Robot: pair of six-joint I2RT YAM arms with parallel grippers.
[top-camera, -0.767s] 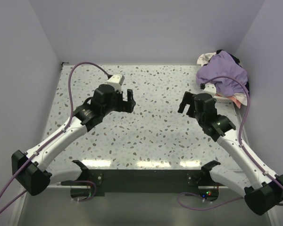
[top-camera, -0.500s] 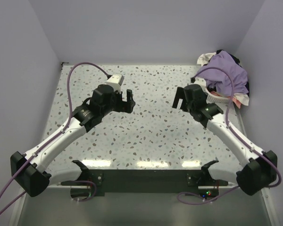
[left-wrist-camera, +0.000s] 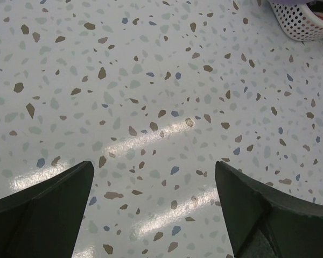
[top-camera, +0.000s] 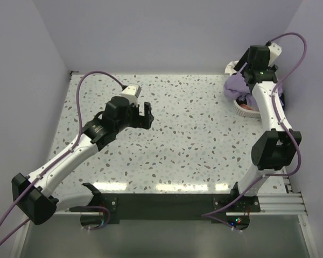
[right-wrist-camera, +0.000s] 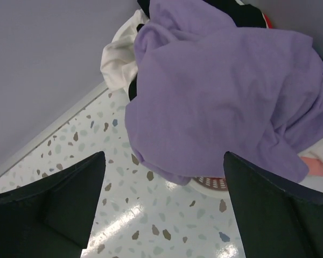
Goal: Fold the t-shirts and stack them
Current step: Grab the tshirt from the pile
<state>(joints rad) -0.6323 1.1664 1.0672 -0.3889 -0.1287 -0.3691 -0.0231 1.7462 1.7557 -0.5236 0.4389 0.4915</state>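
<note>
Left gripper [top-camera: 145,114]: released, over speckled table [top-camera: 194,134], centre-left.
Right gripper [right-wrist-camera: 162,157]: released, above lilac t-shirt [right-wrist-camera: 226,91] heaped in white basket [left-wrist-camera: 299,27], upper right.

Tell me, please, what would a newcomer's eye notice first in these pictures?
The lilac-purple t-shirt, heaped over a white basket in the far right corner, stands out most. The right gripper hangs open above it, its arm raised high. The left gripper, also open, hovers over the left half of the speckled table.
</note>
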